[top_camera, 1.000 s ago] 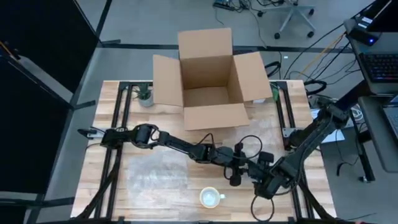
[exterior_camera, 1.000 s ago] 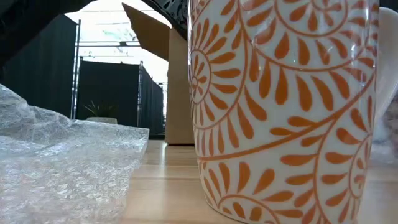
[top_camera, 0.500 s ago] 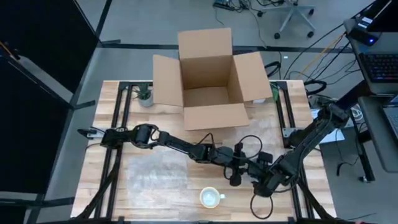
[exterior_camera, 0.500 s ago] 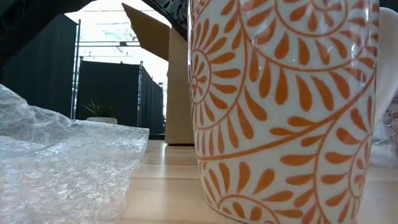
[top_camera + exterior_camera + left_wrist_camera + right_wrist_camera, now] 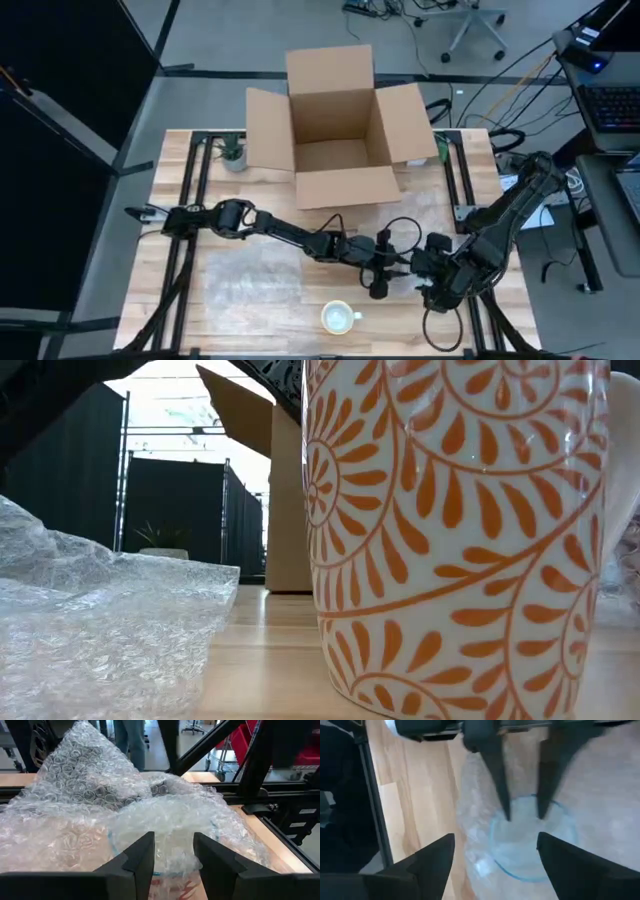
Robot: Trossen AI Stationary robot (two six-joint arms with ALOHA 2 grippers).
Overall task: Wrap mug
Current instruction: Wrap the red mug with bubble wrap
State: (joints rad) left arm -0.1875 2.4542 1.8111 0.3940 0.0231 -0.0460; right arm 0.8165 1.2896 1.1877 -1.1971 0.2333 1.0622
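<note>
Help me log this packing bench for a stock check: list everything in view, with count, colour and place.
table: one, light wood, under everything
cardboard box: one, brown, flaps open, far side of the table
potted plant: one, green, just left of the box
mug: one, white with an orange leaf pattern, near edge, standing free
bubble wrap: two pieces, clear; one flat left of the mug, one bunched under both hands
second mug: one, white with a red pattern and a blue rim, inside the bunched wrap
office chair: one, grey, on the floor beyond the table
left hand: dark, open, over the second mug
right hand: dark, open, facing it
</note>
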